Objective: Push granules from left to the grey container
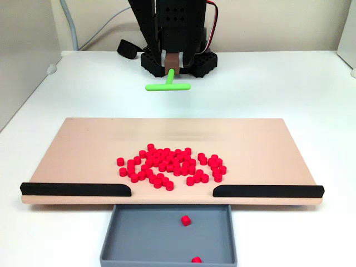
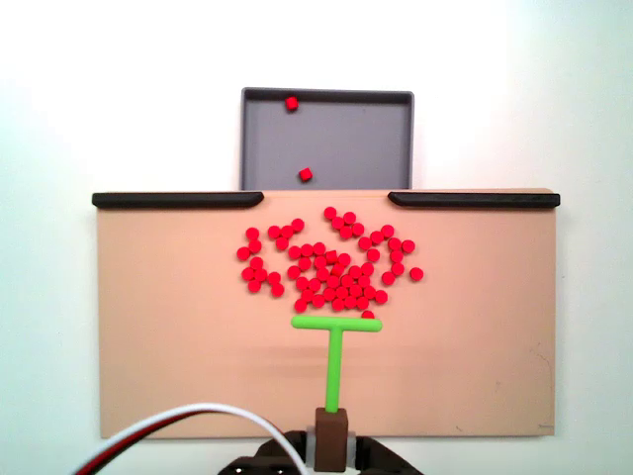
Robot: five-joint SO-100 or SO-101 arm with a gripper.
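Lying flat on the white table [image 1: 289,83], tan board [image 2: 495,327] as the landmark for everything here. Butted against the board's edge at the gap between the two black strips [image 2: 178,199], the grey container [image 2: 366,139], shallow and low-walled, holding two stray pellets. Heaped on the middle of the board, just short of that gap, the granules [image 2: 331,267]: several dozen tiny red cylinders, loose and touching. Hovering at the board's opposite side, the gripper [image 2: 332,427], pinching the brown block at the foot of the green T-shaped tool [image 2: 335,351]; fingers' pale pads showing on both sides of the block, pressed against it. Crossbar of the tool sitting just behind the pile's rear edge in the fixed view from above the arm, seemingly touching one pellet; height over the board impossible to tell.

Probably light, hard and smooth, these pellets: prone to rolling, scattering sideways and slipping round the bar's ends. No gripping them singly; better swept broadside with the crossbar, low and slow, aimed at the gap. Pile wider than the bar, so likely needing several passes.
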